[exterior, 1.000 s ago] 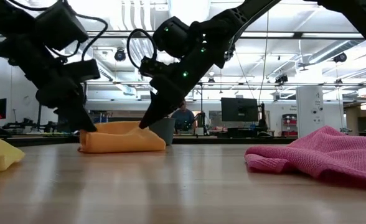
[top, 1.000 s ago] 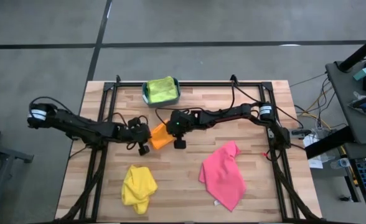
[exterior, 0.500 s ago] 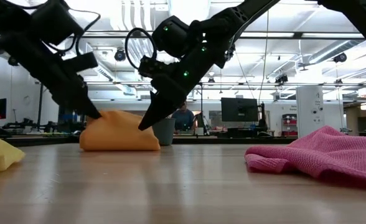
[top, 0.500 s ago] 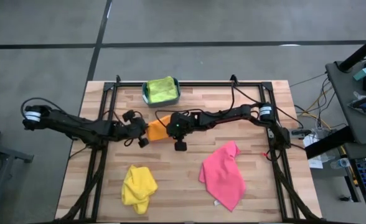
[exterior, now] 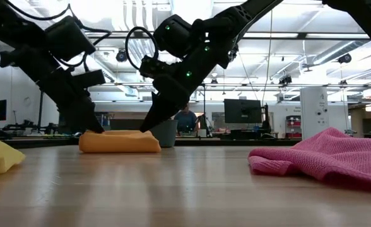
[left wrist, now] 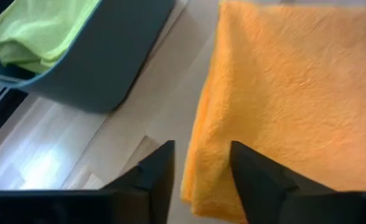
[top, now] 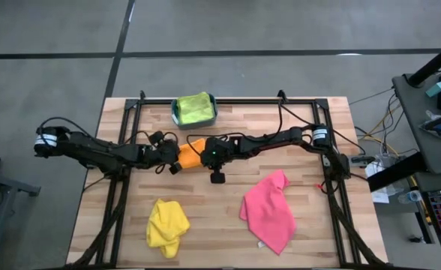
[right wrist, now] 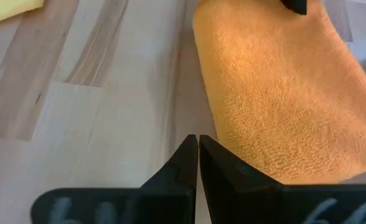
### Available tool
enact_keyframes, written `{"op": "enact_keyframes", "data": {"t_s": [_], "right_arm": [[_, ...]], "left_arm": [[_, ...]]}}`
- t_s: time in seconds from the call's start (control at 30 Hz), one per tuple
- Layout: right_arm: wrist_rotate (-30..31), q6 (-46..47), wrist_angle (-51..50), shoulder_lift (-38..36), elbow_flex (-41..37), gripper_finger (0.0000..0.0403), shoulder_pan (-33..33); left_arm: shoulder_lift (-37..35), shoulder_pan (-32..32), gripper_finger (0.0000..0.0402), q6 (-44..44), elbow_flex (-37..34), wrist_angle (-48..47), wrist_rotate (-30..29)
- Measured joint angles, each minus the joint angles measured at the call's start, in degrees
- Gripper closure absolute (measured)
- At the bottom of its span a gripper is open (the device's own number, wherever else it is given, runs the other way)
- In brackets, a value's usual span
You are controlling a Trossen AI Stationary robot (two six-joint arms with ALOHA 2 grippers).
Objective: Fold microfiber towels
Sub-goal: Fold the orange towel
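The orange towel (top: 190, 152) lies folded flat on the wooden table between my two grippers, resting on its underside (exterior: 119, 142). My left gripper (left wrist: 201, 146) is open at the towel's left end (top: 175, 155). The towel's folded edge (left wrist: 198, 180) shows in the gap between its fingers, and whether they touch it I cannot tell. My right gripper (right wrist: 197, 140) is shut at the towel's right end (top: 204, 155). A yellow towel (top: 168, 223) and a pink towel (top: 269, 210) lie crumpled nearer the front edge. A lime green towel (top: 195, 107) sits in the bin. My right gripper meets the orange towel's edge at its right end (right wrist: 219, 149) with its shut fingertips. The fingers slant down from the table's right side. In the low view the tip (exterior: 147, 128) sits on the towel's top surface, and the towel lies flat on the table.
The teal bin (top: 174, 112) stands at the table's far edge, just behind the orange towel, and shows close in the left wrist view (left wrist: 108, 62). A black frame (top: 228, 101) runs around the tabletop. Bare wood lies between the yellow and pink towels.
My left gripper has carried the orange towel's near part up and over toward the far edge, then come down at the towel's left end. The towel stood humped half a second ago and now lies flat and shorter, folded over. My right gripper kept still.
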Motion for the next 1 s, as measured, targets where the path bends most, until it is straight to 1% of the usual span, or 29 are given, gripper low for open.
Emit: {"op": "enact_keyframes", "data": {"t_s": [0.1, 0.2, 0.3, 0.4, 0.47, 0.6, 0.67, 0.73, 0.87, 1.0], "right_arm": [[0.00, -0.09, -0.37, 0.02, 0.00, 0.0394, 0.00], [0.02, -0.69, -0.49, 0.02, 0.00, 0.0394, 0.00], [0.57, -1.89, -0.31, -0.04, 0.00, 0.0394, -0.23], [0.84, -2.91, 0.02, -0.07, 0.43, 0.0394, -1.08], [2.16, -3.35, 0.55, -0.07, 0.75, 0.0394, -2.06], [2.73, -4.18, 3.73, -0.09, 1.07, 0.0394, -4.07], [2.52, -5.04, 5.91, -0.09, 1.07, 0.0394, -4.98], [2.38, -5.91, 7.76, 0.21, 1.11, 0.0394, -5.82], [1.98, -7.24, 10.56, 1.08, 1.15, 0.0394, -7.46], [1.88, -8.07, 10.25, 1.01, 1.11, 0.0394, -8.56]], "left_arm": [[0.34, 0.07, 0.0225, 0.67, 0.10, -0.55, -2.16], [-0.71, 0.07, 0.0203, 4.57, 1.10, -1.46, -2.61], [-2.63, 0.06, 0.0195, 8.40, 2.64, -2.84, -2.58], [-5.33, 0.05, 0.0194, 10.29, 4.24, -5.80, -2.24], [-7.27, 0.07, 0.0194, 10.36, 4.73, -8.51, 0.51], [-10.69, 0.04, 0.0195, 9.57, 4.14, -9.87, 11.65], [-11.84, 0.03, 0.0195, 8.22, 3.38, -10.57, 15.43], [-12.26, 0.03, 0.0195, 7.05, 2.79, -11.39, 14.83], [-12.52, 0.24, 0.0195, 7.34, 1.24, -11.05, 8.07], [-12.20, 0.55, 0.0195, 8.55, -0.11, -10.71, 9.16]]}}
